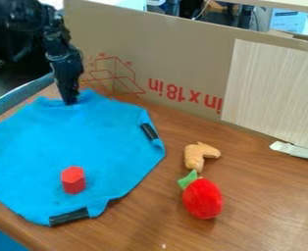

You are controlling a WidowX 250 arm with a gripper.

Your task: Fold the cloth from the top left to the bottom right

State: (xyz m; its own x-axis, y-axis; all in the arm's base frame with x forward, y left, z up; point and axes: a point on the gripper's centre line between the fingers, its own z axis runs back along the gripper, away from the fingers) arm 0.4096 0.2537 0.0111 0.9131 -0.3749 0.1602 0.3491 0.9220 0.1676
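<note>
The black gripper (69,100) points down at the far edge of the blue cloth (85,139), in the upper left of the camera view. Its tip meets the cloth, which is rumpled and slightly raised on both sides of it. Most of the cloth lies spread out, with cut-off corners and small creases. One black band sits on its right edge and another on its near edge. Whether the gripper holds any fabric cannot be made out.
A red hexagonal block (73,180) stands on the cloth's near half. Right of the cloth lie a tan plush piece (199,155) and a red plush strawberry (202,197) with a green leaf. A cardboard wall (176,59) borders the wooden table (248,230) at the back.
</note>
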